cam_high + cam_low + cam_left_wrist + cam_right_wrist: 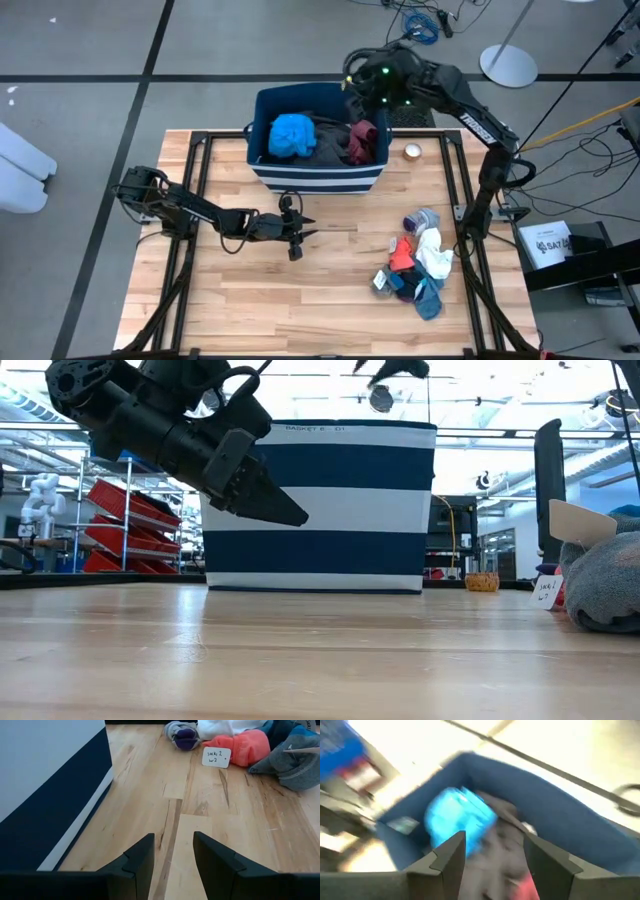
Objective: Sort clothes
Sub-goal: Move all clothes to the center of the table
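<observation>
holding three clothes [318, 137] – one bin [318, 177]

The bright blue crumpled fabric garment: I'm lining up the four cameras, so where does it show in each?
High view: bright blue crumpled fabric garment in the left half of the dark blue bin with white stripes.
Low view: not visible; the bin's wall hides it.
Left wrist view: not in it; only the bin's wall shows.
Right wrist view: left of centre, inside the bin, beyond the right gripper.
Shared landmark: the striped bin.

Even, bright overhead lighting is observed, and faint shadows are cast on the surface [330, 290]. The right wrist view is heavily motion-blurred. Backlight glare is seen in the low view.
</observation>
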You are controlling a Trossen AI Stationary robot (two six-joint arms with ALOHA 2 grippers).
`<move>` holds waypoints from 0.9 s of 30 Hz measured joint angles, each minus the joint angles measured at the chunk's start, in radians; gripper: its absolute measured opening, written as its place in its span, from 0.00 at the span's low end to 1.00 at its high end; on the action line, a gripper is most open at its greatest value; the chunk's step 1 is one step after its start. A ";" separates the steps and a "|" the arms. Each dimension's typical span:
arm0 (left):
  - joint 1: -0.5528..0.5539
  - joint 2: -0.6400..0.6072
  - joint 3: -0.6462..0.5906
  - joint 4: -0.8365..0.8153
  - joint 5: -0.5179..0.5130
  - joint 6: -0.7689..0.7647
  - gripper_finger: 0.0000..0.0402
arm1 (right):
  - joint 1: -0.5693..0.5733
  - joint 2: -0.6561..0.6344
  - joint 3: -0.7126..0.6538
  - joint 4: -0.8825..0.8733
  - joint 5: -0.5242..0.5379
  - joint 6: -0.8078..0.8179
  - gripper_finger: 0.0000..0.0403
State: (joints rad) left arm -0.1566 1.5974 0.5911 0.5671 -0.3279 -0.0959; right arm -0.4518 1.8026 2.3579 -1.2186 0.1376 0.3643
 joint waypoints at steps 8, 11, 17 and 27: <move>0.000 0.000 0.000 0.000 -0.001 0.004 0.36 | 0.109 -0.029 -0.007 0.236 -0.102 0.227 0.47; 0.000 0.000 0.000 -0.001 -0.001 0.004 0.36 | 0.167 -0.030 -0.007 0.173 -0.117 0.239 0.47; -0.001 0.000 0.000 -0.008 -0.001 -0.003 0.36 | 0.347 -0.029 -0.007 -0.111 -0.059 0.247 0.47; -0.003 0.000 0.000 -0.010 0.008 -0.047 0.36 | 0.779 -0.026 -0.012 -0.341 0.250 0.478 0.47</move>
State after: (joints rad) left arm -0.1596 1.5974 0.5915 0.5573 -0.3198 -0.1431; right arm 0.3268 1.7767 2.3455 -1.5593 0.3880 0.8419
